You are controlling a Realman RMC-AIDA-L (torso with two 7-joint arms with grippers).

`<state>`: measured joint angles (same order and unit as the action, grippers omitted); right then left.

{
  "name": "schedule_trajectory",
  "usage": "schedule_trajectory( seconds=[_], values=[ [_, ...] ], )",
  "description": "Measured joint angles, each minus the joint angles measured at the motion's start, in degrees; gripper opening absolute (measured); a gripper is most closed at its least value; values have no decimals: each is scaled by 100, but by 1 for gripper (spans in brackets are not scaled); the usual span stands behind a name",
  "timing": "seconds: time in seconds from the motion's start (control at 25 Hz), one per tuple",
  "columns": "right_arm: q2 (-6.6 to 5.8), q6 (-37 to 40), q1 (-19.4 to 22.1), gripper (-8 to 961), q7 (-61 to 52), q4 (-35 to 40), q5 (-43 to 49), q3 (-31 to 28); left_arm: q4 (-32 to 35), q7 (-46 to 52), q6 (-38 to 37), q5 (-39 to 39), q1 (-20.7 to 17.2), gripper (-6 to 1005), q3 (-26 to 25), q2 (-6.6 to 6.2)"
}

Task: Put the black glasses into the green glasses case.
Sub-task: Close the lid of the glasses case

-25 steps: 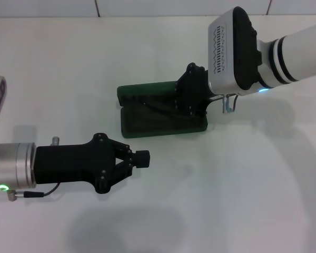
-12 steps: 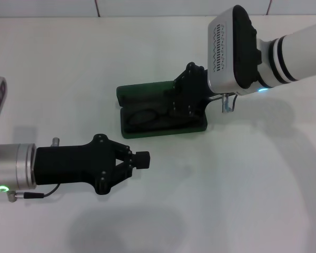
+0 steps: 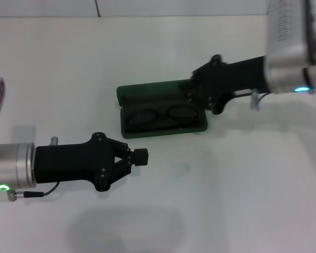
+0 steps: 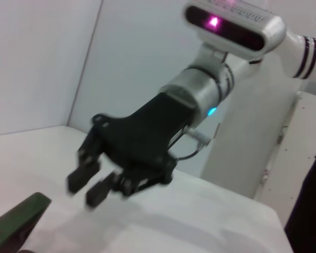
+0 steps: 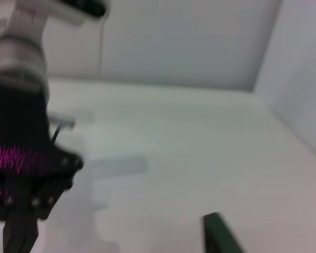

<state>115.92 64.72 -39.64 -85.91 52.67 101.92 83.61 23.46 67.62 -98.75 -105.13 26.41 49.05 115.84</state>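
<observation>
With the black glasses [image 3: 161, 114] lying inside the open green glasses case [image 3: 163, 126], the empty right hand [image 3: 196, 95], fingers slightly parted, hovers beside it; judged next: closing the lid, while the closed left hand [image 3: 142, 156] waits nearby.

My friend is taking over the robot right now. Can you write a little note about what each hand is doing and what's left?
Right gripper: holds nothing, fingers apart, at the far right end of the case.
Left gripper: shut, holds nothing, hovers over the table near the case's front.
Glasses: lying in the open case's near half, both lenses showing.
Done: the glasses are in.
Left: perhaps shut the lid, which still lies open on the far side.
</observation>
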Motion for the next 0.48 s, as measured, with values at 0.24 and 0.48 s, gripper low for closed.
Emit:
schedule_trajectory(
  seconds=[0.24,0.48],
  values=[
    [-33,788,678,234,429,-136,-100,-1375,1,213,416,61,70,89,-99,17],
    [-32,1125,1195,315,867,-434,-201,-1799,52,422,811,52,174,91,-302,28]
  ],
)
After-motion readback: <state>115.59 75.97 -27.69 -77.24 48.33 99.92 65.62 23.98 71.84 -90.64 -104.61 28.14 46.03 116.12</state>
